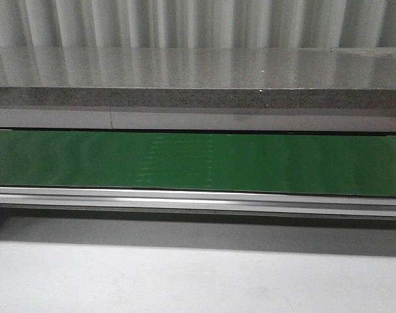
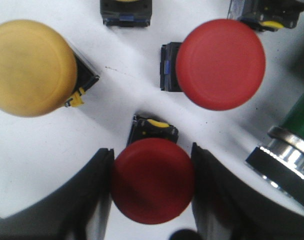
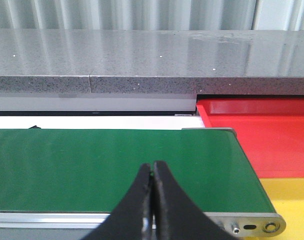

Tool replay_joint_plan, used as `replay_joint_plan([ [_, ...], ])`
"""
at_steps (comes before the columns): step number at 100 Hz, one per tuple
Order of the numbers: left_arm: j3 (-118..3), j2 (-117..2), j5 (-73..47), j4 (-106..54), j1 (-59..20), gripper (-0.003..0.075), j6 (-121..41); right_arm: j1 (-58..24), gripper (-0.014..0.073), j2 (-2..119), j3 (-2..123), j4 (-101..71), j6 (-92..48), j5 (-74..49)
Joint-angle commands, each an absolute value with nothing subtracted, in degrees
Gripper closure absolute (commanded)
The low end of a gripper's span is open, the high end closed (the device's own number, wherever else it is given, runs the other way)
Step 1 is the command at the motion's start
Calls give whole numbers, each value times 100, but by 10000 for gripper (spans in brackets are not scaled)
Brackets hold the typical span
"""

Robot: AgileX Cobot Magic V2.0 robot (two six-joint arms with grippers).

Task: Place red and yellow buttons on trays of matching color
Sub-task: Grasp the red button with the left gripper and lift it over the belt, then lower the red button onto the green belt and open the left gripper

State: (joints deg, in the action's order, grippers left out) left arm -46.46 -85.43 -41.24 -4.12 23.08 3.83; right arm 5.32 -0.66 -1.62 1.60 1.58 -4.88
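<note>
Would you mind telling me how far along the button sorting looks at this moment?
Nothing looks sorted yet: the visible parts of the red tray and yellow tray are bare. In hand: the left end effector brackets a red button, fingers close on both sides. Left: another red button and a yellow button lie loose. The right end effector is shut, holding nothing.

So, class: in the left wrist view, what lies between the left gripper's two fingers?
A red button sits between the left gripper's fingers; its cap fills the gap. Only the left wrist view shows this.
</note>
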Motion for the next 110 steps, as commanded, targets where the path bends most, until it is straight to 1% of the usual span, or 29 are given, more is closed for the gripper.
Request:
replay_joint_plan([
  [1,-4803,-8328,-4006,-487,2317,646,358,544,659,-113,-45,156,104,-65],
  [15,-4803,-7816,-4085,-487,2307,652,267,544,659,-113,-45,156,104,-65],
  [31,-4839,-6870,-4134,-470,2307,651,267,544,659,-113,-45,156,104,-65],
  [47,-5203,-6524,-4498,-570,2295,651,71,544,659,-113,-45,156,104,-65],
  [58,-5560,-6607,-4856,-730,2035,651,-217,544,659,-113,-45,156,104,-65],
  [70,-5849,-6870,-4901,-730,1502,651,-271,544,659,-113,-45,156,104,-65],
  [84,-6112,-7417,-5047,-694,867,651,-271,544,659,-113,-45,156,104,-65],
  [96,-6322,-7863,-5033,-627,489,649,-271,544,659,-113,-45,156,104,-65],
  [103,-6409,-8090,-4972,-589,367,639,-271,544,659,-113,-45,156,104,-65],
  [110,-6476,-8270,-4993,-589,319,600,-271,544,659,-113,-45,156,104,-65],
])
